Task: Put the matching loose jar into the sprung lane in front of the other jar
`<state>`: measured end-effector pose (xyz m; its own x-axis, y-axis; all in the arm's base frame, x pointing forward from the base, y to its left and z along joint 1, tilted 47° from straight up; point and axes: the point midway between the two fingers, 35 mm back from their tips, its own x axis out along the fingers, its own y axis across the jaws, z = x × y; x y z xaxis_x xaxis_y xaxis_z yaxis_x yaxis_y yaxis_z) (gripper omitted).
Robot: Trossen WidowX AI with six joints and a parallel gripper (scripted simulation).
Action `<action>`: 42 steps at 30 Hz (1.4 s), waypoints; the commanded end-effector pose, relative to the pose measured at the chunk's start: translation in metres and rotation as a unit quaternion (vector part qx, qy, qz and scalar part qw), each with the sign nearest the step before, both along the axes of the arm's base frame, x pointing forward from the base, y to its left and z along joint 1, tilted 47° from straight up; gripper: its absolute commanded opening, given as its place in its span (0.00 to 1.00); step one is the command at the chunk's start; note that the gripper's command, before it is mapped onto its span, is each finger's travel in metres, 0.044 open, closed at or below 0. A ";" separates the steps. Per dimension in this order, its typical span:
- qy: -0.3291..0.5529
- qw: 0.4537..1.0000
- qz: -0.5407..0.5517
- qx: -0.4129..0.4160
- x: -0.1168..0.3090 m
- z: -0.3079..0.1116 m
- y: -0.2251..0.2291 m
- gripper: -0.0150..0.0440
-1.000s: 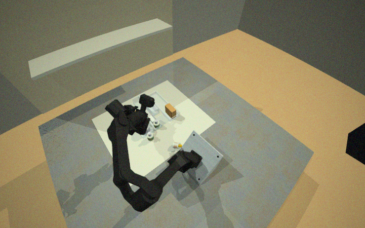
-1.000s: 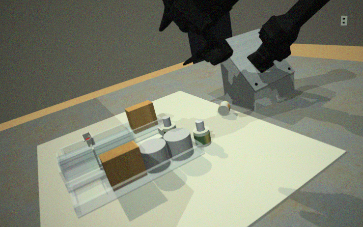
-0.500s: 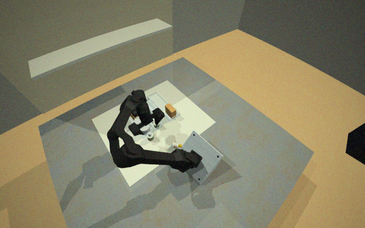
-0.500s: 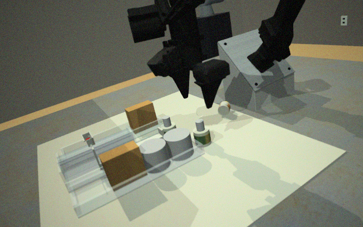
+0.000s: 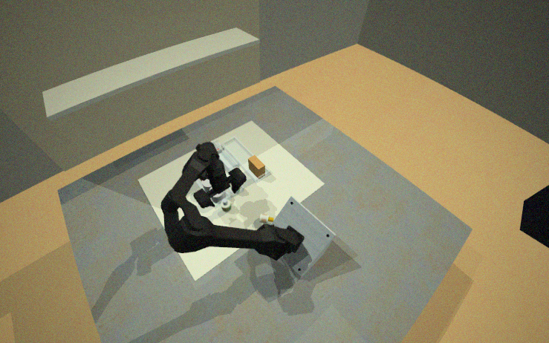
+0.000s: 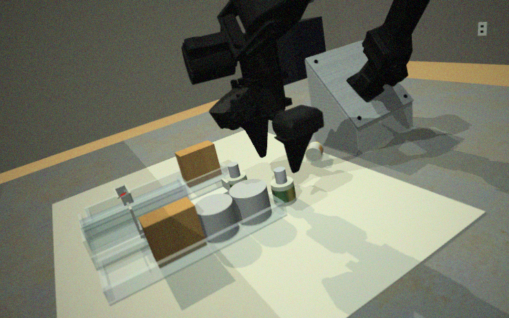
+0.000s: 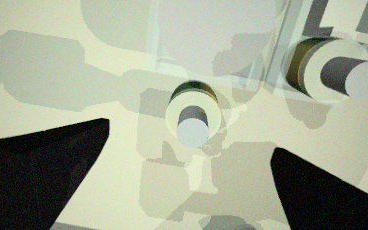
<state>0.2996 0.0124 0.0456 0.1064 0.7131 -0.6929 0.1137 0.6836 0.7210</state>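
Note:
The loose jar (image 5: 226,206) (image 6: 283,191) (image 7: 193,112), with a green and brown band, white shoulder and grey cap, stands upright just outside the clear rack's end. A similar jar (image 6: 234,177) (image 7: 332,70) stands in a rack lane near the front stop. Another jar (image 5: 266,218) (image 6: 314,151), white with an orange part, lies on its side farther off. My gripper (image 5: 221,189) (image 6: 279,164) (image 7: 191,141) is open and empty above the loose upright jar, which shows between the fingertips in the wrist view. The pusher plate behind the lane jar is hidden or unclear.
The clear rack (image 6: 129,289) also holds two grey cylinders (image 6: 216,217) (image 6: 251,201) and an orange box (image 6: 173,232) in the near lane, and another orange box (image 5: 256,165) (image 6: 198,162) in the far lane. A grey sloped block (image 5: 310,226) (image 6: 335,82) stands beyond the pale mat (image 6: 426,221).

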 end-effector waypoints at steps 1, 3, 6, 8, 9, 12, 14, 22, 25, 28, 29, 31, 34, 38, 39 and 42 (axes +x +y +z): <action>0.005 1.000 -0.003 0.003 0.001 -0.009 0.009 1.00; 0.005 1.000 -0.003 0.003 0.001 -0.013 0.012 1.00; 0.005 1.000 -0.003 0.003 0.002 -0.013 0.013 1.00; 0.005 1.000 -0.003 0.003 0.002 -0.016 0.015 1.00; 0.005 1.000 -0.003 0.003 0.002 -0.017 0.016 1.00; 0.005 1.000 -0.003 0.003 0.003 -0.020 0.020 1.00; 0.005 1.000 -0.003 0.003 0.003 -0.022 0.022 1.00; 0.005 1.000 -0.003 0.004 0.004 -0.031 0.032 1.00; 0.005 1.000 -0.003 0.004 0.004 -0.033 0.034 1.00; 0.005 1.000 -0.003 0.004 0.004 -0.033 0.034 0.87; 0.005 1.000 -0.003 0.004 0.004 -0.033 0.034 0.82; 0.005 1.000 -0.003 0.004 0.004 -0.033 0.034 0.73; 0.005 1.000 -0.003 0.004 0.004 -0.033 0.034 0.60; 0.005 1.000 -0.003 0.004 0.004 -0.033 0.034 0.52; 0.005 1.000 -0.003 0.004 0.004 -0.033 0.034 0.51; 0.005 1.000 -0.003 0.004 0.004 -0.033 0.034 0.48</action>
